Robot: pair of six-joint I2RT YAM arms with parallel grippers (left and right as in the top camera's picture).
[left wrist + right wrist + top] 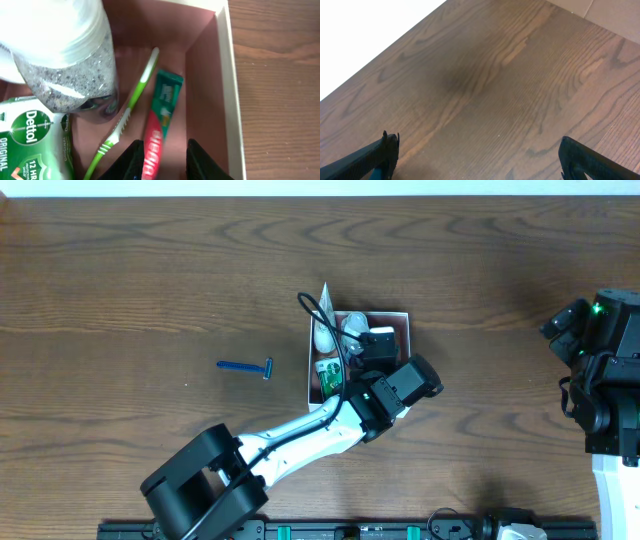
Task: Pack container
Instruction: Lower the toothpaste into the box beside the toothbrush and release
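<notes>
Hanging low inside the container point(227, 75) at mid-table, my left gripper point(165, 160) has its jaws parted loosely either side of the toothpaste point(162, 110). The tube lies flat along a side wall beside the toothbrush point(132, 100), which leaves room for more. Nothing is pinched, I judge. My right gripper point(480, 160) hangs spread wide over bare table point(485, 75). The razor point(247, 367) lies outside, likely next.

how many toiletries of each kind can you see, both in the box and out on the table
toothbrush: 1
toothpaste tube: 1
dettol soap pack: 1
clear speckled bottle: 1
blue razor: 1
total: 5 that can be named; other white shapes in the container are too hidden to tell
</notes>
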